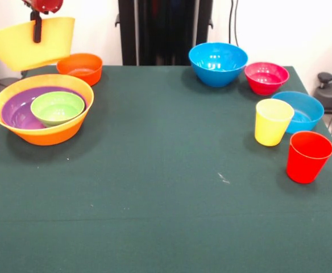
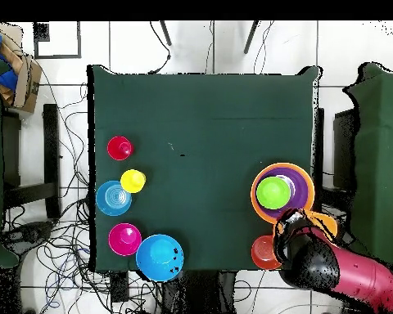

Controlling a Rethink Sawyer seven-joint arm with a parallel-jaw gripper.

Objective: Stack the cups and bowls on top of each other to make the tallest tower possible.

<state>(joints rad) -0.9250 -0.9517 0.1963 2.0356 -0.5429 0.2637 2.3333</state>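
The gripper (image 1: 37, 31) has a large yellow bowl (image 1: 32, 41) pinched by its rim, one dark finger showing down the outside wall, jaws closed on that thin edge, and the bowl hangs tilted in the air, clear of the table. Just below and a touch forward of the jaws sits the tower (image 1: 42, 108) so far: an orange-yellow base bowl with the purple bowl (image 1: 15, 111) nested in it and the green bowl (image 1: 57, 107) inside that. Three pieces in, so early days. Right beside the jaws, low down, the small orange bowl (image 1: 80, 67) waits on the cloth. Everything else is well away across the table from the gripper: the big blue bowl (image 1: 218, 63), the pink-red bowl (image 1: 266, 77), the shallower blue bowl (image 1: 300, 111), the yellow cup (image 1: 273, 121) and the red cup (image 1: 308, 156). All six still to be stacked, by my reckoning. The tower and the held bowl are close to the table's side edge, so little margin there; the middle of the green table (image 1: 166, 193) is wide open for travel
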